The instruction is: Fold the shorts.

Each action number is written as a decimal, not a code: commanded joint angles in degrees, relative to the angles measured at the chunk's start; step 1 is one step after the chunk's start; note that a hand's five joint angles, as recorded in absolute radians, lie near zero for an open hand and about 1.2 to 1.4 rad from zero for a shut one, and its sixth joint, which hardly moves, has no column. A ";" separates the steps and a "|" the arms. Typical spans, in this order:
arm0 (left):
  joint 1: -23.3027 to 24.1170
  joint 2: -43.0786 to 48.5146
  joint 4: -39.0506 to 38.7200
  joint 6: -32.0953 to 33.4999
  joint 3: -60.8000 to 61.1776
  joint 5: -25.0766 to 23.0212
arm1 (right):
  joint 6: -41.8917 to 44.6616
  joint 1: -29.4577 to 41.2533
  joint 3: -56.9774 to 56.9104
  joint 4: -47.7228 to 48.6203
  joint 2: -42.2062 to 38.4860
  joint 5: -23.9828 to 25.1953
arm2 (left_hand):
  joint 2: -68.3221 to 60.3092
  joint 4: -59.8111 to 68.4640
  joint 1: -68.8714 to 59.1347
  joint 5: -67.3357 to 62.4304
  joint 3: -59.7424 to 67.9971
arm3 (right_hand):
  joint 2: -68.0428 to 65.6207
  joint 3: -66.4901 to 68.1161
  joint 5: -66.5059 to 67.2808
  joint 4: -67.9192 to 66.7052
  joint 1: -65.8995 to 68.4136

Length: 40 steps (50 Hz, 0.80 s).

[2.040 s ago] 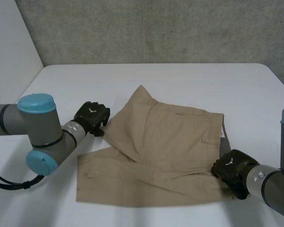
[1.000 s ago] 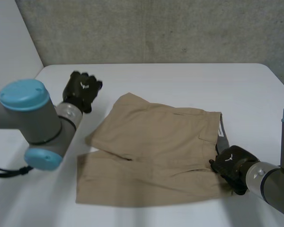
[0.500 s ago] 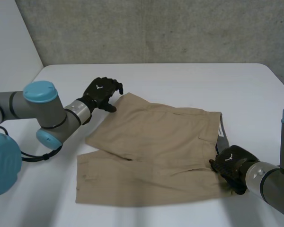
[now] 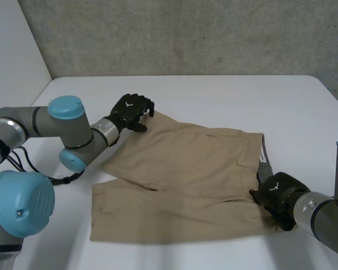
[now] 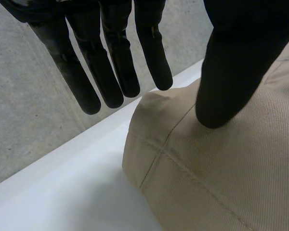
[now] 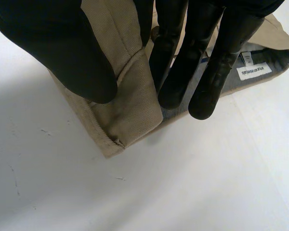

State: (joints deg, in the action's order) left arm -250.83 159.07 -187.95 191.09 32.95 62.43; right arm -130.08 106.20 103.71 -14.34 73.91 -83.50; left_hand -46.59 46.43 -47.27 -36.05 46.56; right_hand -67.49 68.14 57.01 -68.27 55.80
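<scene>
**One pair of shorts, two hands at opposite corners**

One tan pair of shorts (image 4: 186, 180) lies partly folded over itself in the middle of the one white table (image 4: 225, 93). The left hand (image 4: 130, 111) is at its 11 o'clock corner, with fingers (image 5: 153, 53) bent downward at the corner and the thumb resting on the cloth. The right hand (image 4: 277, 198) is at 4 o'clock. Its thumb is over the waistband and its fingers (image 6: 220, 72) are on the grey lining, seemingly pinching it.

I get soft, even light from above; the white table (image 4: 214, 95) reads bright, the wall (image 4: 186, 34) behind duller. The shorts (image 4: 186, 169) cast a faint, soft-edged shadow along their near edge, and another beneath the folded corner in the left wrist view
</scene>
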 commanded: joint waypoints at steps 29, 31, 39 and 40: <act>4.65 0.89 -5.93 13.96 -1.39 3.57 | 0.00 -0.20 0.00 -0.07 0.89 -0.08 | 36.59 -36.43 37.27 36.05 -36.56 | -12.51 11.86 12.99 -11.73 24.20; 4.56 0.80 -5.93 14.05 -1.57 4.10 | 0.00 -0.20 0.00 0.01 0.89 0.00 | 36.37 -36.21 37.05 35.84 -36.34 | -12.51 11.86 12.99 -11.73 24.20; 3.77 0.89 -4.45 14.14 -1.04 4.01 | 0.09 -1.34 0.00 0.10 0.97 0.09 | 31.18 -31.02 31.86 30.64 -31.15 | -12.51 11.86 12.99 -11.73 24.20; 3.68 0.89 -4.18 14.14 -1.13 4.01 | 0.09 -1.34 0.00 0.10 0.97 0.09 | 28.99 -28.84 29.68 28.46 -28.97 | -12.51 11.86 12.99 -11.73 24.20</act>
State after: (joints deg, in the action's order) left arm -246.39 159.78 -193.80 205.15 31.78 66.37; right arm -130.03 105.51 103.71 -14.31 74.86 -83.53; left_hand -11.90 11.88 -11.26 -2.67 12.40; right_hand -67.49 68.14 57.01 -68.27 55.80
